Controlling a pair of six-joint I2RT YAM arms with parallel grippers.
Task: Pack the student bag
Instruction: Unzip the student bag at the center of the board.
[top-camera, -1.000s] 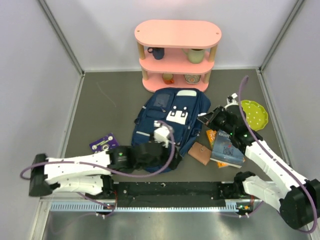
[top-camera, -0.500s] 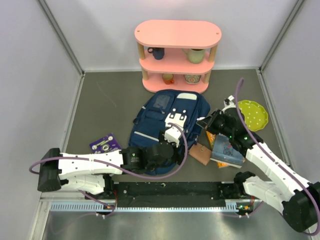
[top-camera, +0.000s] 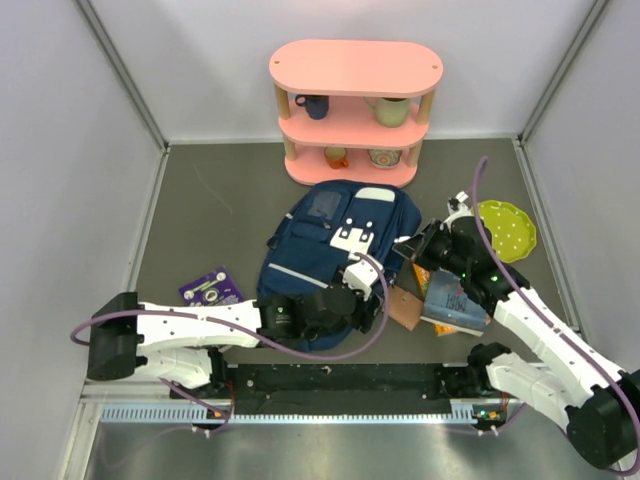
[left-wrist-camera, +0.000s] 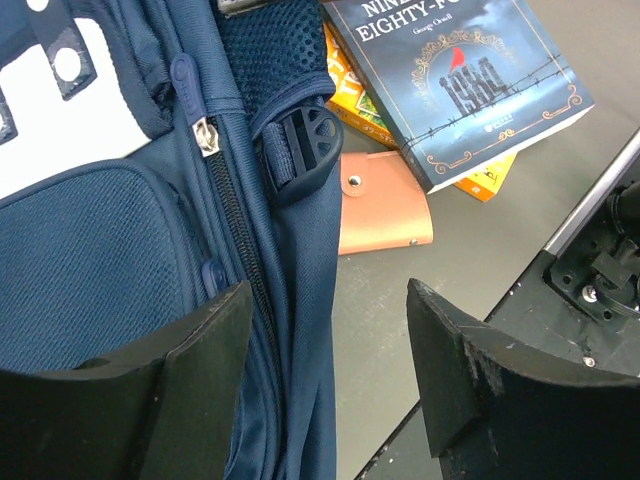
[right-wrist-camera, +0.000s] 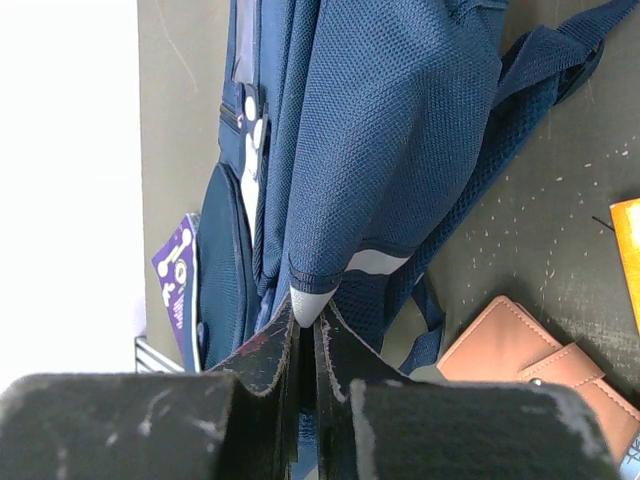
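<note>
In the middle of the bench (top-camera: 200, 200), just before the pink shelf (top-camera: 355, 70), the student bag (top-camera: 325, 240) lay flat, navy with a white patch, its right edge crowded by a brown wallet (top-camera: 403, 308) and books (top-camera: 455, 300). The right tool (right-wrist-camera: 307, 325) was pinched tight on a fold of the bag's side; the left tool (left-wrist-camera: 330, 330) hung wide apart over its lower right edge, gripping nothing.

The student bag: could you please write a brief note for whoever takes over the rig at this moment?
Left gripper: jaws open, empty, over the bag by its side zipper.
Right gripper: shut on a fold of the bag.
Bag lies mid-table. Book and wallet lie on the table to its right, a purple item to its left.
Done: nothing visibly packed.
Left: open the bag and load the items.
</note>
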